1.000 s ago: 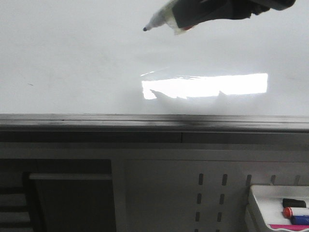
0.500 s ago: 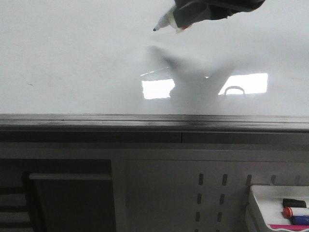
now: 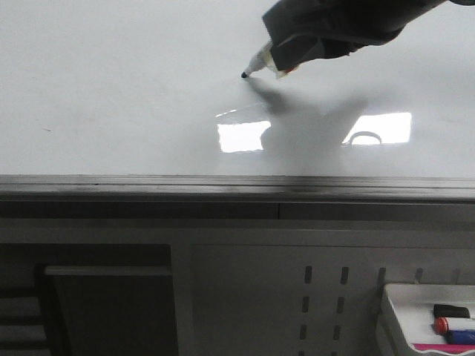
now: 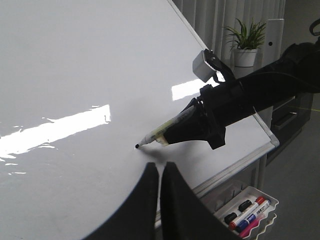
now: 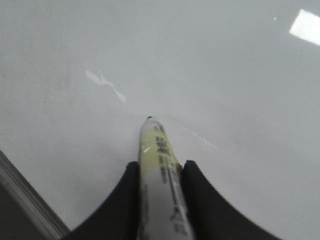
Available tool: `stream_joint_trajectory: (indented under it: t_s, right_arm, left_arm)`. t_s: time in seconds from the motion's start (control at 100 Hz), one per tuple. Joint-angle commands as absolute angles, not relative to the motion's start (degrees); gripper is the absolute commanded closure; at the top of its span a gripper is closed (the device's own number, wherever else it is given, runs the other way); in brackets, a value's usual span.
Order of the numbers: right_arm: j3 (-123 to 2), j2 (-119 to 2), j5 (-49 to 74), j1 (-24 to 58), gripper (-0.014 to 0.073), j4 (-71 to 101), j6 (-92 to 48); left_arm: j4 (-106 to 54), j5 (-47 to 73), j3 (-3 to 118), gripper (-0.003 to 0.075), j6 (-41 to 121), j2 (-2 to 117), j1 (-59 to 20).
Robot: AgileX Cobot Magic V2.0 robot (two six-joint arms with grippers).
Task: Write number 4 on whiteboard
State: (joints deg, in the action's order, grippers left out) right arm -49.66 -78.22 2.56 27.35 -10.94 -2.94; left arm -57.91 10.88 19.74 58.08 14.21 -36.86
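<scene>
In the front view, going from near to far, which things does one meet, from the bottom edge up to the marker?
Marker tray → grey frame edge → bare whiteboard → marker tip, held by the right gripper.

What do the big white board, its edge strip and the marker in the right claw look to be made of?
Large white whiteboard: glossy coated surface, mirror-like light reflections; core material not visible. Its grey frame edge: likely brushed metal, dull sheen. Pale-barrelled black-tipped marker in the right claw: probably plastic, smooth with printed lettering.

The whiteboard (image 3: 111, 89) fills the far view, glossy white, grey frame along its near edge, no strokes visible on it.
</scene>
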Motion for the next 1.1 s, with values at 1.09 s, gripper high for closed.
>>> stream_joint_trajectory:
  t_s: [1.09]
  right_arm:
    - [-51.31,-73.64,21.29,23.62,0.0637,-6.82,-3.12]
  left_arm:
    - [-59.22,8.14,21.19,0.0741,57.47,14.6,-37.05]
